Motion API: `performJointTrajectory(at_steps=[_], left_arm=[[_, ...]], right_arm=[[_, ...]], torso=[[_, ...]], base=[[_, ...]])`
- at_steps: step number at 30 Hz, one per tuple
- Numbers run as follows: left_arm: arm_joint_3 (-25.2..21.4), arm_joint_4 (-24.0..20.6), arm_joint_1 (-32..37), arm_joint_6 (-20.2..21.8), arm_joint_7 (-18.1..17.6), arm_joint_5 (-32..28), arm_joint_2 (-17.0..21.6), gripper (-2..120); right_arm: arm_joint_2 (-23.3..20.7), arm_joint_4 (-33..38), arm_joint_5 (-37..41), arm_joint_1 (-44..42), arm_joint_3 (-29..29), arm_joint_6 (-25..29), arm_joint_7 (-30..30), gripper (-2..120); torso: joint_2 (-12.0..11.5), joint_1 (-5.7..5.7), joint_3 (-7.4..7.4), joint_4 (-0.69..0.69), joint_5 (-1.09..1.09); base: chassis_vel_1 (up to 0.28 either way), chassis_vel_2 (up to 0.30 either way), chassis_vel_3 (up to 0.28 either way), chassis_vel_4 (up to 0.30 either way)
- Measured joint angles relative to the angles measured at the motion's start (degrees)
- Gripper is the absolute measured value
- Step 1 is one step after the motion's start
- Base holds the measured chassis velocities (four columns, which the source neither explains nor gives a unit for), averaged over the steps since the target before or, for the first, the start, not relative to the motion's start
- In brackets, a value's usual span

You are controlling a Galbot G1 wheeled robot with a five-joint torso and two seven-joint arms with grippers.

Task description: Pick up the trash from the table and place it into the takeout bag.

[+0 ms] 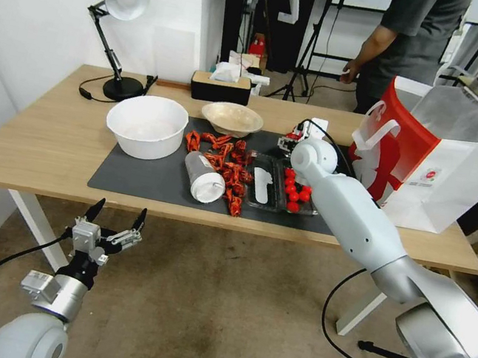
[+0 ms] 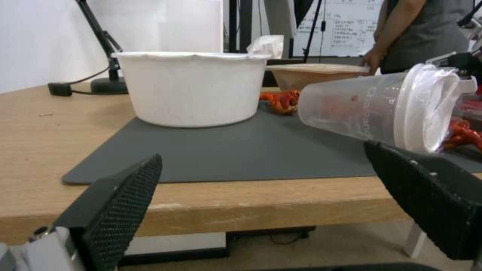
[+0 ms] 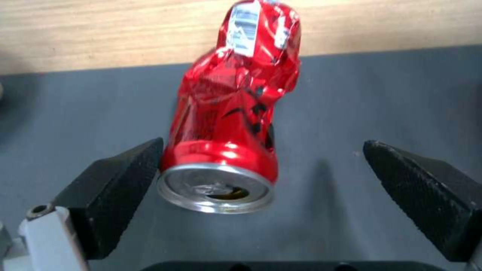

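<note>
Right now the right gripper [image 3: 261, 180] is reaching over the dark mat [image 1: 146, 178] on the table [image 1: 28, 148], its jaws spread wide around a crushed red soda can [image 3: 233, 109] lying there (one finger [image 3: 118, 184] is just beside the can's rim); the left gripper [image 1: 118, 216] is hanging low off the near edge, jaws likewise released and empty; the clear white-lidded plastic cup [image 1: 202, 177] is lying on its side mid-mat; the shallow beige bowl [image 1: 232, 118] is sitting farther back; the takeout bag [image 1: 432, 170] is standing open at the right end.
</note>
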Motion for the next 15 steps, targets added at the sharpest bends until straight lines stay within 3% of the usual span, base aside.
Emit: performJointTrajectory(at_steps=[3,6,11,14,15], left_arm=[[0.0,0.0,-0.2,0.0,0.0,-0.1,0.1,100],[0.0,0.1,-0.2,0.0,0.0,-0.3,0.4,100],[0.0,0.1,-0.2,0.0,0.0,-0.5,0.6,100],[0.0,0.1,-0.4,0.0,-0.2,-0.4,0.8,100],[0.0,0.1,-0.4,0.0,-0.2,-0.4,0.8,100]], right_arm=[[0.0,-0.1,0.5,0.0,0.1,0.0,0.0,98],[-0.3,0.6,1.3,-0.1,0.1,0.0,0.1,84],[-0.6,1.4,1.9,-0.3,0.1,0.0,0.3,73],[-1.6,3.0,3.0,-0.7,-0.5,-0.1,1.1,54],[-1.6,3.0,3.0,-0.7,-0.5,-0.1,1.1,54]], torso=[[0.0,0.0,0.0,0.0,0.0],[0.0,0.0,0.0,0.0,0.0],[0.0,0.0,0.0,0.0,0.0],[0.0,0.0,0.0,-0.01,0.0],[0.0,0.0,0.0,-0.01,0.0]], base=[[0.0,0.0,0.0,0.0],[0.0,0.0,0.0,0.0],[0.0,0.0,0.0,0.0],[0.0,0.0,0.0,0.0],[0.0,0.0,0.0,0.0]])
